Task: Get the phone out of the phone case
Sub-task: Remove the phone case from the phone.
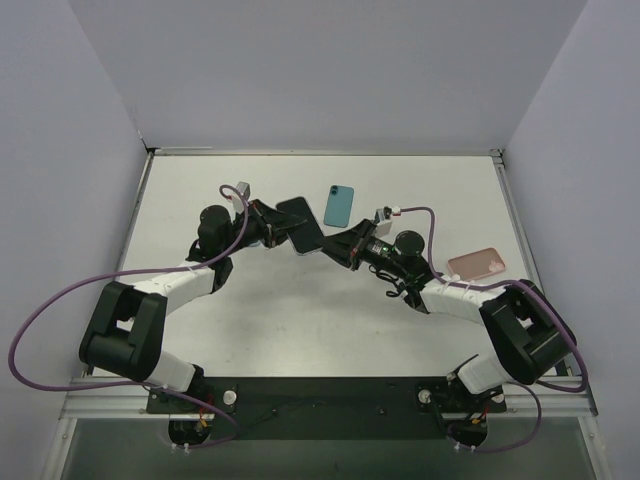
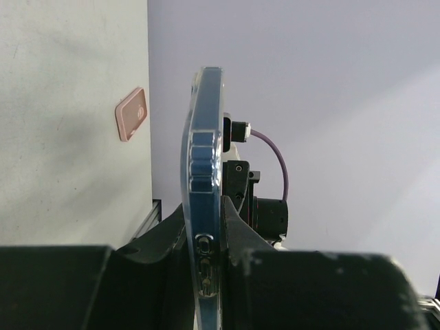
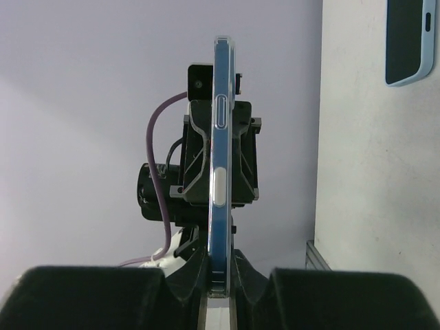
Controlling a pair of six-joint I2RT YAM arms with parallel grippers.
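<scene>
A dark blue phone in a clear case (image 1: 300,224) is held in the air above the middle of the table, between both arms. My left gripper (image 1: 270,228) is shut on its left end and my right gripper (image 1: 335,244) is shut on its right end. In the left wrist view the cased phone (image 2: 205,172) stands edge-on between my jaws (image 2: 206,237), its side buttons showing. In the right wrist view the phone (image 3: 221,172) is also edge-on, clamped at its lower end by my right gripper (image 3: 220,271). The phone sits fully in the case.
A light blue phone (image 1: 340,205) lies on the table (image 1: 300,330) just behind the held one; another one, screen up under my left arm, shows in the right wrist view (image 3: 407,41). A pink phone (image 1: 476,264) lies at the right; it also shows in the left wrist view (image 2: 130,113). Grey walls enclose the table.
</scene>
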